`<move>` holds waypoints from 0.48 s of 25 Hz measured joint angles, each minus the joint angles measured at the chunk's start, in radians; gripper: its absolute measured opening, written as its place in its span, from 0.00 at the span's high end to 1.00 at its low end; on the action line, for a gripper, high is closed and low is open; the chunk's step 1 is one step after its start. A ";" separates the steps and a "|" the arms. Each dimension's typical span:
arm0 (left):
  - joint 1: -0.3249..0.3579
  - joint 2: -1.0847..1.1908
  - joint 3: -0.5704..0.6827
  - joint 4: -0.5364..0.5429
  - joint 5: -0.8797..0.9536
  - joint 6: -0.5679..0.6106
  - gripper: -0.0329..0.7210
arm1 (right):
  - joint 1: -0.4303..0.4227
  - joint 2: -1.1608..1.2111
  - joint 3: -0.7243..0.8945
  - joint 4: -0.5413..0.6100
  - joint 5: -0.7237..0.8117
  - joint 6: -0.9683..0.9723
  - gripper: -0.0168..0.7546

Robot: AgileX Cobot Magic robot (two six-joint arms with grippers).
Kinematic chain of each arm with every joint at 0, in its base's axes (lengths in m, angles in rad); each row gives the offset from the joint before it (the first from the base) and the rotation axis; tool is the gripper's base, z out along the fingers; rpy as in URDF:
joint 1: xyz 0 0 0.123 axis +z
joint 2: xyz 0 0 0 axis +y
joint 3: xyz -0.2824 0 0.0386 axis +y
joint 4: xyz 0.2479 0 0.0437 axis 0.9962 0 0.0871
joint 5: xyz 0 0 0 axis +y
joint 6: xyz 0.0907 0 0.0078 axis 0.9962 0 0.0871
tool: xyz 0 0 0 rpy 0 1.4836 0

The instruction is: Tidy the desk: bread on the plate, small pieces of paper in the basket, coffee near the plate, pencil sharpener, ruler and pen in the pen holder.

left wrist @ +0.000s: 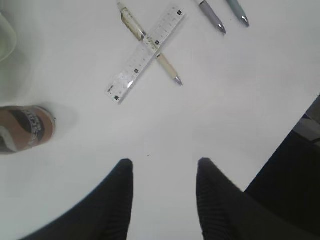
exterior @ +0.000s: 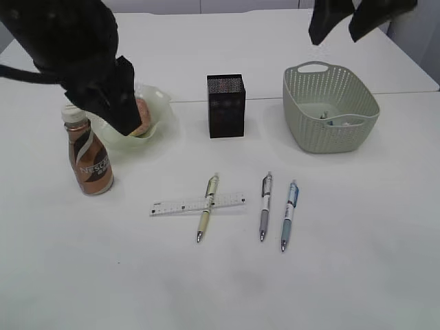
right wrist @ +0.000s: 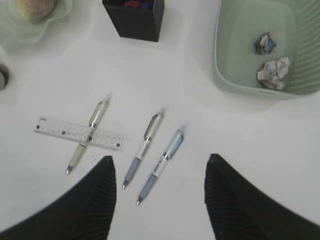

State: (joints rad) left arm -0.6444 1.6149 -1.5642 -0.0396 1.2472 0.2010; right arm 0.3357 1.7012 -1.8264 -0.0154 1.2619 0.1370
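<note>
The bread [exterior: 142, 117] lies on the pale green plate [exterior: 163, 103], also in the right wrist view [right wrist: 35, 9]. The coffee bottle [exterior: 88, 155] stands left of the plate. A clear ruler [exterior: 198, 204] lies across a beige pen [exterior: 206, 218]; a grey pen [exterior: 265, 206] and a blue pen [exterior: 289, 214] lie to their right. The black pen holder [exterior: 226, 106] stands at centre. Crumpled paper pieces [right wrist: 272, 70] lie in the basket [exterior: 330, 110]. No pencil sharpener shows clearly. My left gripper [left wrist: 162, 165] is open and empty, raised over the bare table. My right gripper [right wrist: 160, 162] is open and empty, high above the bare table.
Something red and blue [right wrist: 136, 4] shows inside the pen holder; I cannot tell what it is. The table's front edge [left wrist: 300, 112] appears at the right of the left wrist view. The table is white [exterior: 220, 289].
</note>
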 joint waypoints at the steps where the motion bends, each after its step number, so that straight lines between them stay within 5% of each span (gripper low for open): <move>1: 0.000 0.000 0.000 0.000 0.000 0.024 0.56 | 0.000 -0.022 0.033 -0.001 -0.002 -0.002 0.40; 12: 0.000 0.076 0.082 -0.020 -0.004 0.219 0.57 | 0.000 -0.172 0.157 -0.002 -0.002 -0.023 0.40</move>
State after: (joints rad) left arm -0.6444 1.6914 -1.4824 -0.0600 1.2437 0.4196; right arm 0.3357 1.5296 -1.6698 -0.0177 1.2597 0.1142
